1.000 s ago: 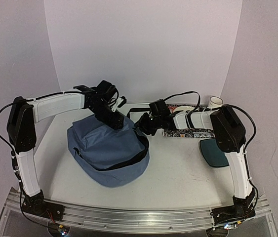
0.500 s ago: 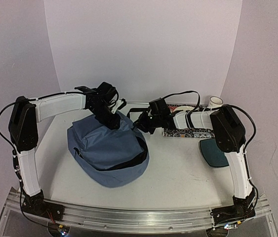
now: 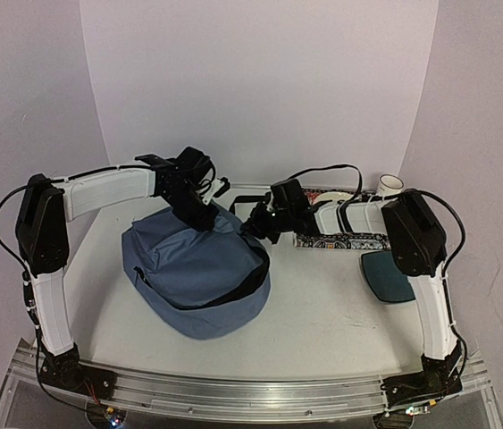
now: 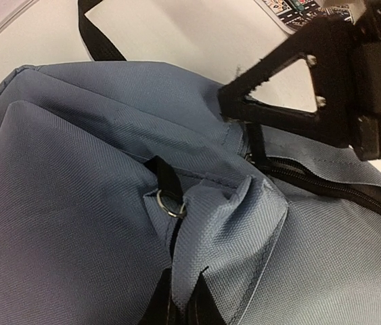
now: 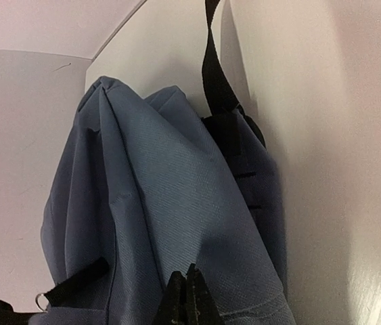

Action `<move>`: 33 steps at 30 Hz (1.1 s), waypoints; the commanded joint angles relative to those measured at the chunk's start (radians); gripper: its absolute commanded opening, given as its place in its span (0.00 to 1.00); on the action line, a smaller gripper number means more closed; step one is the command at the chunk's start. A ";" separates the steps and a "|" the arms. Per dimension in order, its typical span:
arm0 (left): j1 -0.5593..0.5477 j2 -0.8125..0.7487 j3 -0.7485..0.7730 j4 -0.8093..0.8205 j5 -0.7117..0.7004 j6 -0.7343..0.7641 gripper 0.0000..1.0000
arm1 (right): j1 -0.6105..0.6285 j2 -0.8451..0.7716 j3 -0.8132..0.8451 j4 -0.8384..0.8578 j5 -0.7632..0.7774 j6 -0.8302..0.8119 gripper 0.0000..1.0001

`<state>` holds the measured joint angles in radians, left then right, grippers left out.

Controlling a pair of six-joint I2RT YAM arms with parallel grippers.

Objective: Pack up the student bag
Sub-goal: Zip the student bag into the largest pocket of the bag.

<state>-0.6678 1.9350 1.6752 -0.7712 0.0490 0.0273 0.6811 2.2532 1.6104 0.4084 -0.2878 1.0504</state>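
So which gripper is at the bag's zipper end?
The right gripper, at the zipper end of the student bag; the left gripper pinches fabric near the metal ring.

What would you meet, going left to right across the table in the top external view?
The student bag → right end effector at the bag's right edge → patterned flat item → dark teal flat object.

Table bears student bag, patterned strip, teal pad.
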 commanded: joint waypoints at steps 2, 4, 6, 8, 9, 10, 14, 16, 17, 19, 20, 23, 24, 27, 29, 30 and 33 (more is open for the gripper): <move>-0.001 -0.016 0.024 -0.008 -0.037 0.003 0.02 | 0.005 -0.189 -0.115 0.023 -0.028 -0.082 0.00; -0.001 -0.016 0.017 -0.010 -0.039 0.006 0.02 | 0.005 -0.236 -0.162 0.023 -0.030 -0.100 0.00; -0.001 -0.016 0.010 -0.013 -0.040 0.006 0.02 | 0.005 -0.307 -0.238 0.017 -0.039 -0.128 0.00; -0.001 -0.015 0.006 -0.014 -0.072 0.006 0.02 | 0.005 -0.351 -0.287 0.014 -0.050 -0.150 0.00; -0.001 -0.013 0.006 -0.016 -0.075 0.006 0.02 | 0.005 -0.369 -0.304 0.014 -0.054 -0.155 0.00; -0.001 -0.010 0.004 -0.018 -0.082 0.006 0.02 | 0.005 -0.402 -0.339 0.010 -0.066 -0.163 0.00; -0.001 0.004 0.005 -0.024 -0.115 -0.007 0.02 | 0.007 -0.498 -0.442 -0.028 -0.111 -0.206 0.00; -0.002 0.013 0.011 -0.028 -0.112 -0.010 0.02 | 0.008 -0.538 -0.488 -0.050 -0.128 -0.223 0.00; -0.001 0.018 0.015 -0.029 -0.111 -0.011 0.02 | 0.008 -0.571 -0.507 -0.066 -0.134 -0.237 0.00; -0.002 0.026 0.020 -0.031 -0.118 -0.013 0.02 | 0.008 -0.611 -0.524 -0.132 -0.134 -0.267 0.00; -0.001 0.032 0.021 -0.032 -0.128 -0.017 0.03 | 0.010 -0.642 -0.533 -0.158 -0.139 -0.284 0.00; 0.000 0.048 0.031 -0.039 -0.151 -0.018 0.04 | 0.022 -0.691 -0.541 -0.218 -0.157 -0.313 0.00; 0.000 0.061 0.036 -0.042 -0.156 -0.050 0.05 | 0.040 -0.714 -0.538 -0.252 -0.169 -0.333 0.00; 0.000 0.078 0.044 -0.045 -0.174 -0.073 0.06 | 0.090 -0.738 -0.528 -0.292 -0.182 -0.352 0.00; 0.000 0.091 0.053 -0.048 -0.198 -0.096 0.07 | 0.146 -0.742 -0.526 -0.313 -0.178 -0.359 0.00; 0.000 0.095 0.058 -0.048 -0.201 -0.106 0.07 | 0.167 -0.741 -0.527 -0.316 -0.176 -0.358 0.00; 0.000 0.107 0.075 -0.048 -0.202 -0.134 0.07 | 0.232 -0.731 -0.526 -0.326 -0.176 -0.353 0.00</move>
<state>-0.6849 2.0048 1.7054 -0.7956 -0.0551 -0.0521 0.8341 1.5608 1.0668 0.1528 -0.3962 0.7200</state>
